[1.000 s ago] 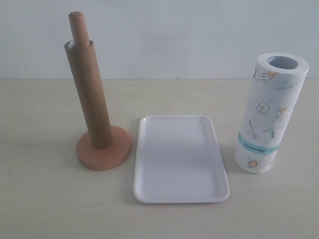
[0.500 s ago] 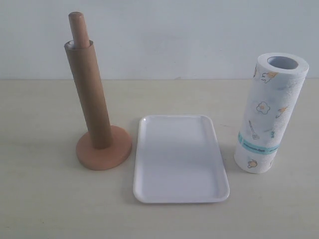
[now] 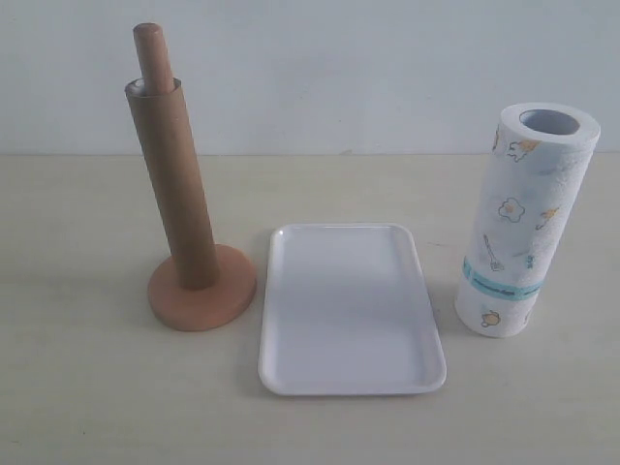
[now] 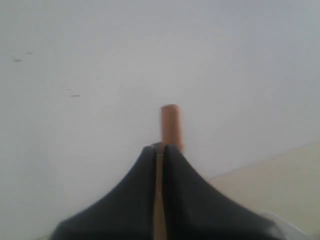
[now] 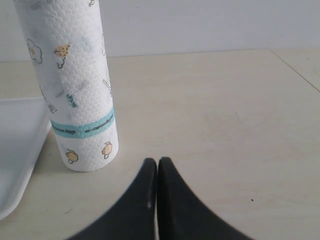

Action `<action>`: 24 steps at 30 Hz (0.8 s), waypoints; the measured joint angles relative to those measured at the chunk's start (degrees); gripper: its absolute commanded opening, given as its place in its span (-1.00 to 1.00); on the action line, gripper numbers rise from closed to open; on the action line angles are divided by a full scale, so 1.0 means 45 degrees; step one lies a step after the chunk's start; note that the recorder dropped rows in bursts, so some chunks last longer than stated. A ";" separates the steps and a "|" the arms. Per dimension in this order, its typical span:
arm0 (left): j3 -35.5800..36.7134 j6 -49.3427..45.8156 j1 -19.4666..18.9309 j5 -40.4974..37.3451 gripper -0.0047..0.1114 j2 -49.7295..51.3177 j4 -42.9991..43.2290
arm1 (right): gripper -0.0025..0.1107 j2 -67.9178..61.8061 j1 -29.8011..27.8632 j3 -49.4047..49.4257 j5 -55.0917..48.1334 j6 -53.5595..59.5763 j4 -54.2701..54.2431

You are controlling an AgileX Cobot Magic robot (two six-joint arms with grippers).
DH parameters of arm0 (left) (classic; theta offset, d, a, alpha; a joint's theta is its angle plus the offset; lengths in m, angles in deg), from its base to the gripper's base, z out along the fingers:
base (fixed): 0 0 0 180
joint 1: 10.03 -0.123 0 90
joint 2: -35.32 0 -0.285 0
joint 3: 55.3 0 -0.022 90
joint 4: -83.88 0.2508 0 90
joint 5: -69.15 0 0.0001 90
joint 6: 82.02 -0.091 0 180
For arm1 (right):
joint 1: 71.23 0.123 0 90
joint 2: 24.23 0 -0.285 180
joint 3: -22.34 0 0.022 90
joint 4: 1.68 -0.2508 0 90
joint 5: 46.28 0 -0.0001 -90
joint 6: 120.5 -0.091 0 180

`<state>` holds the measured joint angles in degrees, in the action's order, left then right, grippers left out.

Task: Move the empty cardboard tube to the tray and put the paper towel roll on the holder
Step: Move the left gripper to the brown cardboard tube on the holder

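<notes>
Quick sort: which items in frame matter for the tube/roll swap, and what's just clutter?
In the job:
- cardboard tube, sleeved over the holder's dowel
- holder
- tray, nothing in it
- paper towel roll, upright, right of the tray

Not in the job:
- table
- wall behind it
No other loose item shows.
</notes>
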<state>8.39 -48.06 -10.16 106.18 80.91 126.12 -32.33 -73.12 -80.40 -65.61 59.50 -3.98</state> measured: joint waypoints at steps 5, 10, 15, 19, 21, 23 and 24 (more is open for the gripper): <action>0.0000 0.0212 0.0029 0.1535 -0.85 0.2479 0.0986 | -0.96 0.0000 0.0000 0.0000 0.0000 0.0000 0.0000; 0.0000 0.0212 0.0029 0.2168 -0.85 0.5039 0.0311 | -0.96 0.0000 0.0000 0.0000 0.0000 0.0000 0.0000; -0.0095 0.0212 0.0029 0.3531 -0.57 0.6978 -0.0596 | -0.96 0.0000 0.0000 0.0000 0.0000 0.0000 0.0000; -0.0560 0.0212 0.0029 0.3936 0.01 0.8249 -0.0415 | -0.96 0.0000 0.0000 0.0000 0.0000 0.0000 0.0000; -0.0823 0.0212 0.0029 0.4071 0.20 0.8686 -0.0329 | -0.96 0.0000 0.0000 0.0000 0.0000 0.0000 0.0000; -0.1103 0.0212 0.0029 0.4246 0.24 0.9081 -0.0241 | -0.96 0.0000 0.0000 0.0000 0.0000 0.0000 0.0000; -0.1213 0.0212 0.0029 0.4339 0.24 0.9214 -0.0210 | -0.96 0.0000 0.0000 0.0000 0.0000 0.0000 0.0000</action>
<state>2.93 -47.11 -10.03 125.71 122.38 125.18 -32.33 -73.12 -80.40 -65.61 59.50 -3.98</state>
